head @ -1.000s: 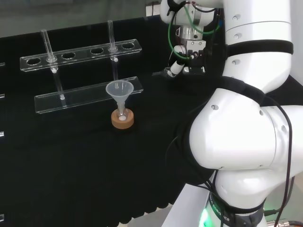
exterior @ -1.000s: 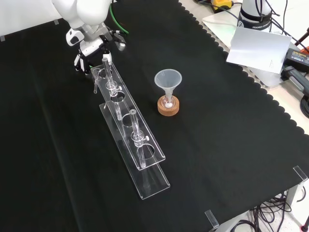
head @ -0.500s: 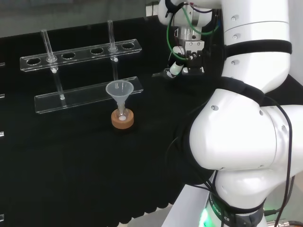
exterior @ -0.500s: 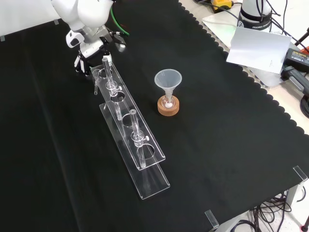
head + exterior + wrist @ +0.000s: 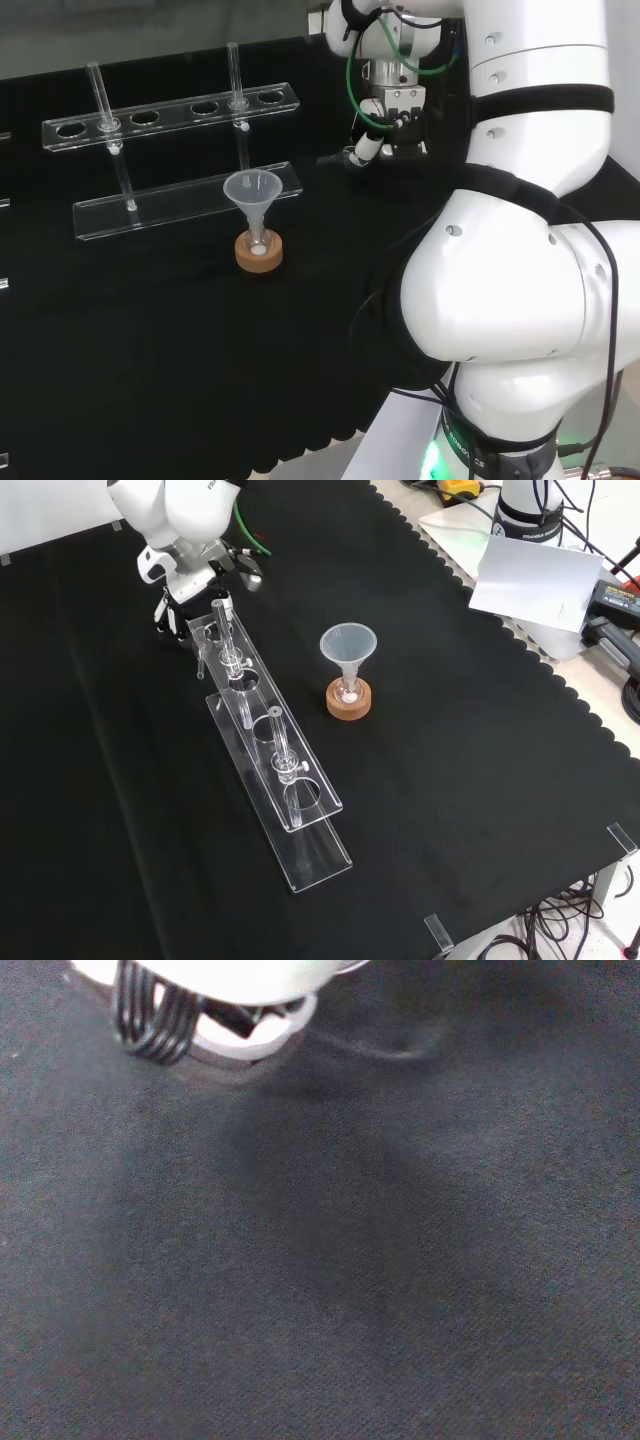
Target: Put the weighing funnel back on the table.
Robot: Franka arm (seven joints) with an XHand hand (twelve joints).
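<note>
The black and white hand (image 5: 392,120) hangs low over bare black cloth on the table (image 5: 450,780), just off the end of the clear plastic tube rack (image 5: 170,110). I judge this spot suits a set-down because nothing stands there. I cannot tell how the hand is set. A faint pale streak beside it may be the small clear weighing funnel (image 5: 334,158). The big cone-shaped funnel (image 5: 252,190) stands well apart in its flask on a cork ring, out of the way.

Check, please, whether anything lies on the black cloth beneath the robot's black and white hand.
Nothing visible does: the wrist view shows bare black cloth past the black and white hand. In the front view the far end of the clear plastic rack stands close beside it.
</note>
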